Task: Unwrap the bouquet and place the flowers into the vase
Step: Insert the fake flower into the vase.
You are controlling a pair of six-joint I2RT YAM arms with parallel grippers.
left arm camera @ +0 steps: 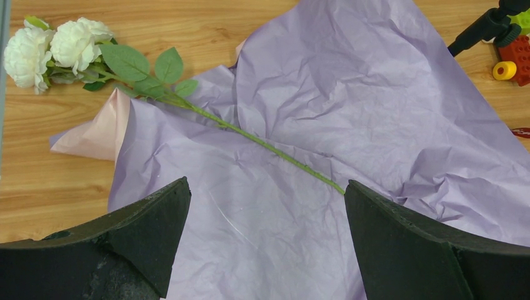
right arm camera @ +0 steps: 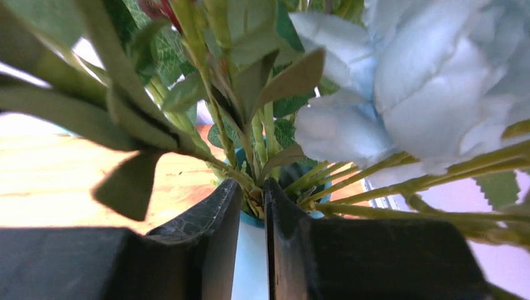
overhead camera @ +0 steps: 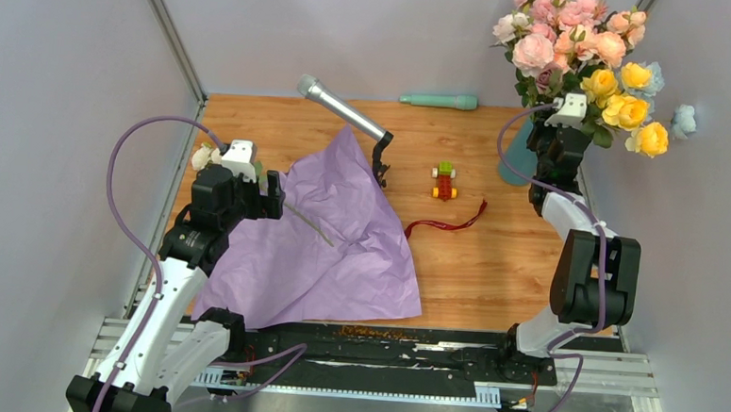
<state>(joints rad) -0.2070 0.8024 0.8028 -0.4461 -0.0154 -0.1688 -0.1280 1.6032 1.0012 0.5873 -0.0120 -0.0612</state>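
Observation:
The teal vase (overhead camera: pixel 514 166) stands at the back right, holding pink, peach and yellow flowers (overhead camera: pixel 578 47). My right gripper (overhead camera: pixel 556 131) is at its mouth. In the right wrist view its fingers (right arm camera: pixel 253 183) stand a narrow gap apart just below the vase rim (right arm camera: pixel 252 219), with green stems (right arm camera: pixel 325 181) fanning out above the tips and nothing clamped between the pads. The lilac paper wrap (overhead camera: pixel 341 242) lies spread flat. On it lies one cream rose stem (left arm camera: pixel 269 147), its blooms (left arm camera: pixel 56 47) off the paper's left edge. My left gripper (left arm camera: pixel 265 206) hovers open over the stem's leafy end.
A dark red ribbon (overhead camera: pixel 450 225) lies loose right of the paper. Behind it sit a small toy (overhead camera: pixel 445 182), a microphone (overhead camera: pixel 343 109) on a black stand and a mint-green rod (overhead camera: pixel 438 101). Pale blue blooms (right arm camera: pixel 406 94) sit at the bouquet's right edge. Grey walls close in both sides.

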